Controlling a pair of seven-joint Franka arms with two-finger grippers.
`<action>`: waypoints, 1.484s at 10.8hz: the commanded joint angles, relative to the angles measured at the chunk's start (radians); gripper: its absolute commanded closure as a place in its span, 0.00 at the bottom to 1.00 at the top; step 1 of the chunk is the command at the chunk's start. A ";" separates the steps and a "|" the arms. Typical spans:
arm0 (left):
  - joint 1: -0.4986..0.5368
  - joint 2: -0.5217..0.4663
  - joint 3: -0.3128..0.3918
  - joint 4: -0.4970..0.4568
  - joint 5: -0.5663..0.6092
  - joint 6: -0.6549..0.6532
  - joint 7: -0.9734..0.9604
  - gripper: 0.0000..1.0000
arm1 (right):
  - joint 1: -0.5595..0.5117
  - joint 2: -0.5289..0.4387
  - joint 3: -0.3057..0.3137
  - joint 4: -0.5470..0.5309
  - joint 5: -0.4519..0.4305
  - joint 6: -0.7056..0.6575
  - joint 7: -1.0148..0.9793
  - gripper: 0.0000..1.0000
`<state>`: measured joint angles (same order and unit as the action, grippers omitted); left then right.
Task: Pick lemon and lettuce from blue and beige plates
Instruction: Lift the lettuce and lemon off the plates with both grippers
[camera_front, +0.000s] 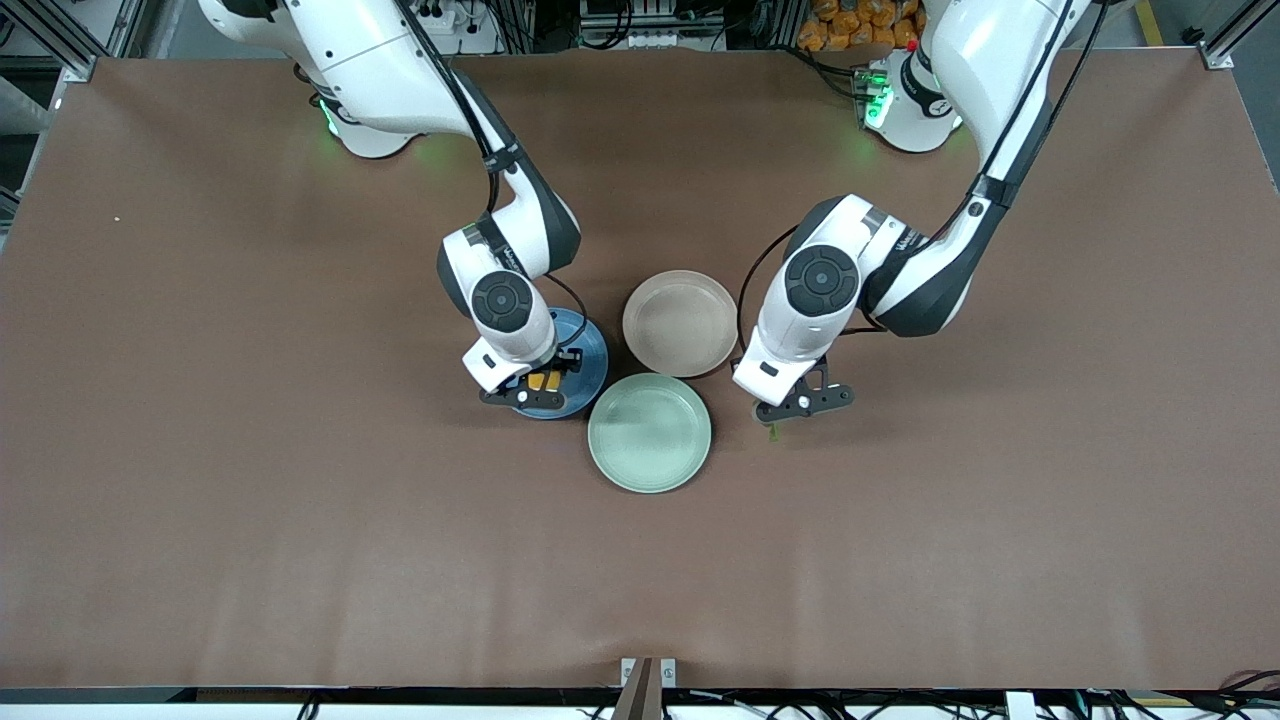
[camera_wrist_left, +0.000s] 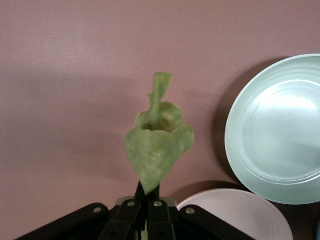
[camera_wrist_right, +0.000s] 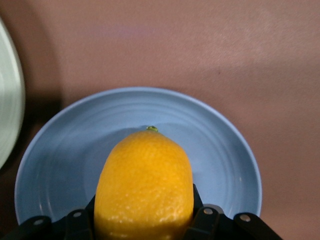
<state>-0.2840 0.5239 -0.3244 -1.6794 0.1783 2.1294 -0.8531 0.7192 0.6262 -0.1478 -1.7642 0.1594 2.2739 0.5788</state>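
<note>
Lemon (camera_wrist_right: 145, 185) being gripped on blue plate (camera_wrist_right: 220, 150); lettuce (camera_wrist_left: 157, 147) clear only wrist-side.

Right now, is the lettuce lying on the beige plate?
No, the lettuce hangs from the shut left pincer over bare table, beside the beige plate.

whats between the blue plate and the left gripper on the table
Two empty plates: the beige plate and, nearer the front camera, the green plate. The front view shows both between the blue plate and the left gripper, which holds the lettuce.
</note>
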 joint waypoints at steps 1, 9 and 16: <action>0.005 -0.019 -0.005 -0.014 0.026 -0.011 0.008 1.00 | -0.027 -0.020 0.007 0.034 0.016 -0.074 -0.017 0.35; 0.052 -0.018 -0.004 -0.019 0.026 -0.042 0.104 1.00 | -0.148 -0.086 0.002 0.078 0.006 -0.224 -0.117 0.37; 0.178 0.025 0.008 -0.019 0.153 -0.048 0.273 1.00 | -0.219 -0.095 -0.045 0.089 -0.011 -0.234 -0.235 0.37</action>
<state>-0.1269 0.5424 -0.3080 -1.7017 0.2916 2.0886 -0.6119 0.5360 0.5493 -0.2023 -1.6770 0.1559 2.0562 0.3875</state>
